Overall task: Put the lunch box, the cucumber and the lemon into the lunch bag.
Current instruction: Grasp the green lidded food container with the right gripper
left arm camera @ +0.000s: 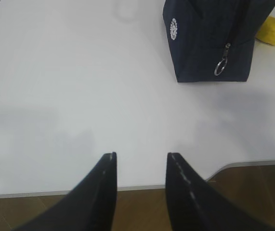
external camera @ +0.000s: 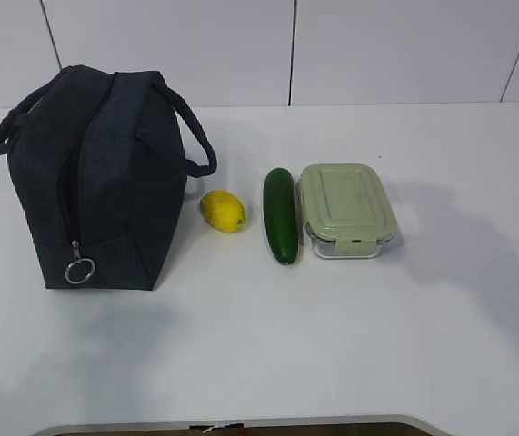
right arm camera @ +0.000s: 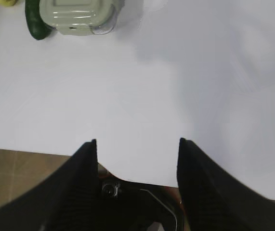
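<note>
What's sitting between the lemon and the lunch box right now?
The cucumber lies between the lemon and the lunch box, right beside the box and apart from the lemon, in the exterior view.

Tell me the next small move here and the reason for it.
Probably bring the right hand in over the table from the right. The lunch bag's zipper looks shut, so nothing can go in yet. The lemon, cucumber and lunch box all lie on the table beside it, and both hands are open and empty, back at the table's near edge.
</note>
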